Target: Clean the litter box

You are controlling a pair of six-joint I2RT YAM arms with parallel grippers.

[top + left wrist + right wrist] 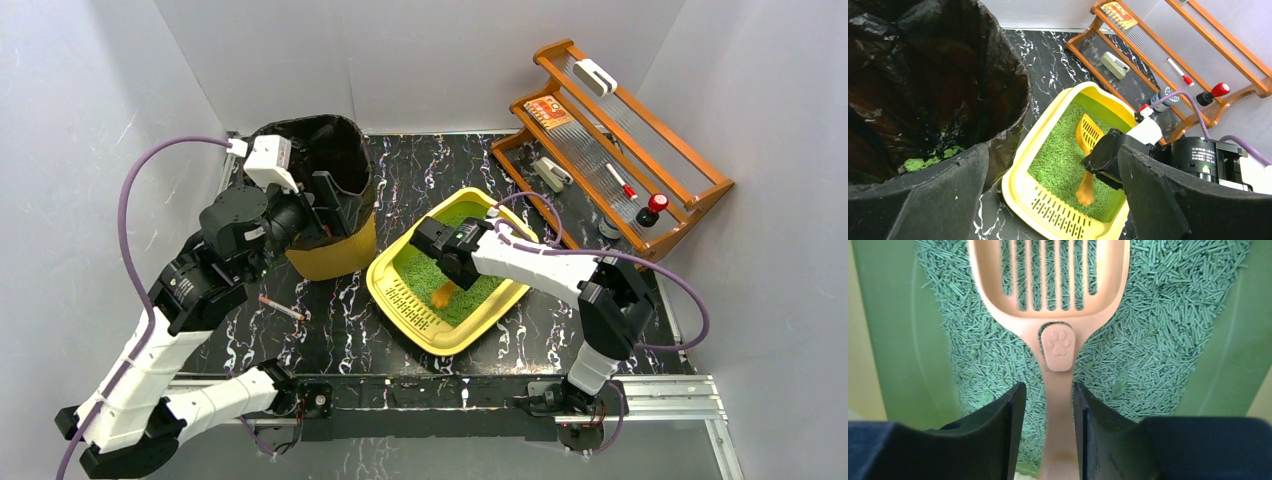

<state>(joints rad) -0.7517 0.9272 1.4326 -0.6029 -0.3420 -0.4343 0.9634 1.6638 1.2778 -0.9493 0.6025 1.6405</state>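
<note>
The litter box (437, 330) is sitting mid-bench beside the bagged bin (330, 190). The right end effector (1048, 405) is narrowly straddling the scoop (1058, 347) handle, letting go of it; the left end effector (1048, 195), spread wide, is hovering over the bin.

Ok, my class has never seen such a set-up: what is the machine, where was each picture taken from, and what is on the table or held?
These are two robot arms bolted to a table's near edge. One picture looks down from above; the others come from a camera on each wrist. On the black table stand a yellow litter box with green litter, a bin lined with a black bag, and a wooden rack. The left pincer hangs open and empty by the bin. The right pincer straddles the orange scoop by its handle, a gap showing on one side.
</note>
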